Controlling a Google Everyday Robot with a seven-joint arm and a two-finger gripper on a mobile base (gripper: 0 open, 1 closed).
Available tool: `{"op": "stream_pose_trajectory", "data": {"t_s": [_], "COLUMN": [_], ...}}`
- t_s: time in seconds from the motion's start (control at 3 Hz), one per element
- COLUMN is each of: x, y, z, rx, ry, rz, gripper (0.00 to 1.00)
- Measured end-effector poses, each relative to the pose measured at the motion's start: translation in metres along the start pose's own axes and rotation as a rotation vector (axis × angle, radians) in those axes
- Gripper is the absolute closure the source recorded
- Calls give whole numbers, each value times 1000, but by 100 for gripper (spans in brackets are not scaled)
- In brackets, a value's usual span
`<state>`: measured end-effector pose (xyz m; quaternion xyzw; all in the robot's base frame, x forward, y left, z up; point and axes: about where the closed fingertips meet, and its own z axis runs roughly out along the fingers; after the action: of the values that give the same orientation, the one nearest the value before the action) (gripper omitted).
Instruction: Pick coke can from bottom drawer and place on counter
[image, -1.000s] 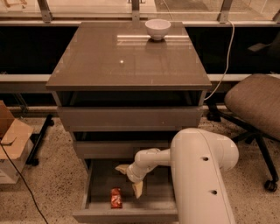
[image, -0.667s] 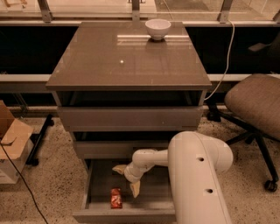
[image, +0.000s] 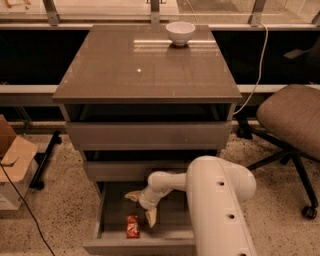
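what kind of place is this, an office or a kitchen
Likely an office or lab: a rolling desk chair, a cardboard box on speckled floor, a drawer cabinet. The gripper hangs open in the bottom drawer near the coke can.

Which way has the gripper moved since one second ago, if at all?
Yes, slightly left in the view: the open gripper is now nearer the left wall of the bottom drawer, just right of the coke can.

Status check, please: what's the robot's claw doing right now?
Gripper open, down inside the bottom drawer. Coke can lying there, toward the drawer front, not gripped. Nothing between them; white bowl sits at the far edge of the counter.
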<state>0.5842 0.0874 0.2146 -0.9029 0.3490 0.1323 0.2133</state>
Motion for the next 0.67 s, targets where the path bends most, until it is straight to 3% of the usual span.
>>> {"op": "stream_pose_trajectory", "data": {"t_s": [0.67], "x": [-2], "y": [15], "z": [19], "rx": [-44], "ry": [-35], "rz": [22], "gripper": [0]}}
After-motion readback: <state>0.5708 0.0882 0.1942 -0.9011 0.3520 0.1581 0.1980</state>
